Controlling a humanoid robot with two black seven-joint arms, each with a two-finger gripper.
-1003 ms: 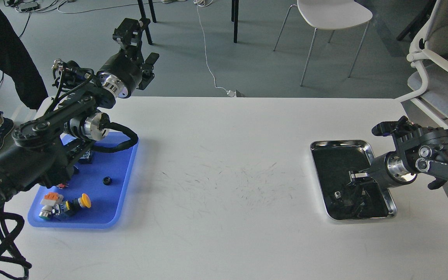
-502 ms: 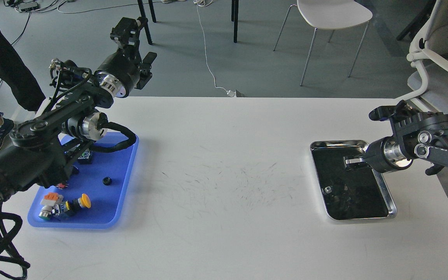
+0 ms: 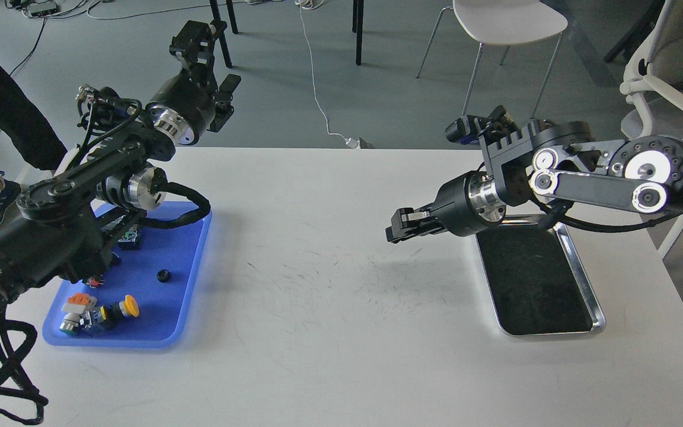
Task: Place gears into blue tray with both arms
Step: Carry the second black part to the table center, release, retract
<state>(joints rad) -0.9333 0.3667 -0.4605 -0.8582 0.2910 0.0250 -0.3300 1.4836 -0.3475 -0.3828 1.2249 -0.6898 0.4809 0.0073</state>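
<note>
The blue tray [image 3: 182, 249] lies at the table's left edge, partly under my left arm. One gear [image 3: 163, 275], a small black ridged knob, rests on the tray's floor near the middle. My left gripper [image 3: 211, 70] is raised beyond the table's far edge, well above and behind the tray, its fingers spread open and empty. My right gripper [image 3: 399, 228] hovers over the table's middle, left of the steel tray, pointing left. Its fingers are pressed together. Whether a gear is pinched between them is too small to tell.
A shiny steel tray [image 3: 578, 268] with a dark bottom sits at the right, nothing visible in it. Push-button switches [image 3: 98, 311] with yellow and orange caps lie in the blue tray's near corner. Chairs and a person's legs stand beyond the table.
My right gripper rose out of the steel tray and swung left to above the table's middle. The left arm barely moved.
</note>
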